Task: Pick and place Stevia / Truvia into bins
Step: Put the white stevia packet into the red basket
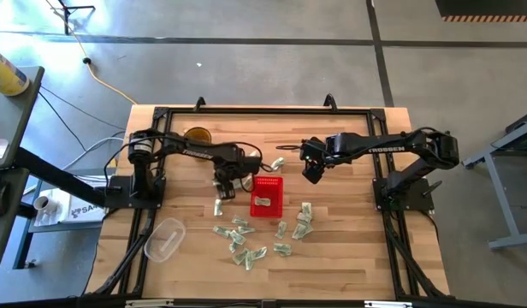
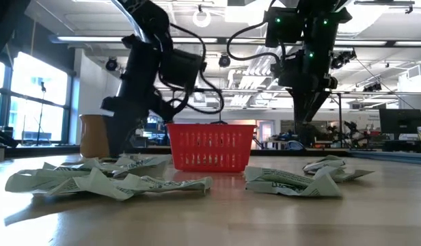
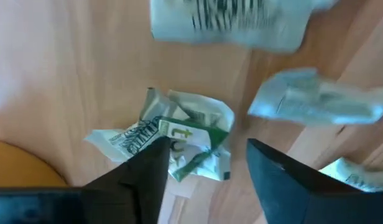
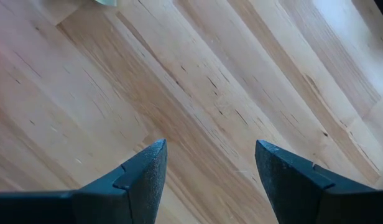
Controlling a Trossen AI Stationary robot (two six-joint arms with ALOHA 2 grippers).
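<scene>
Many Stevia / Truvia sachets (image 1: 246,242) lie scattered on the wooden table (image 1: 349,257) in front of the red basket (image 1: 266,196), one sachet (image 1: 262,202) already inside it. Left of the basket, the left gripper (image 1: 226,186) hangs low, jaws apart over a crumpled sachet (image 3: 179,140). Right of it, the right gripper (image 1: 312,172) hovers above bare wood with jaws spread wide, holding nothing.

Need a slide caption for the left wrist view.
Left pincer open over a crumpled Stevia sachet on the wooden table.
</scene>
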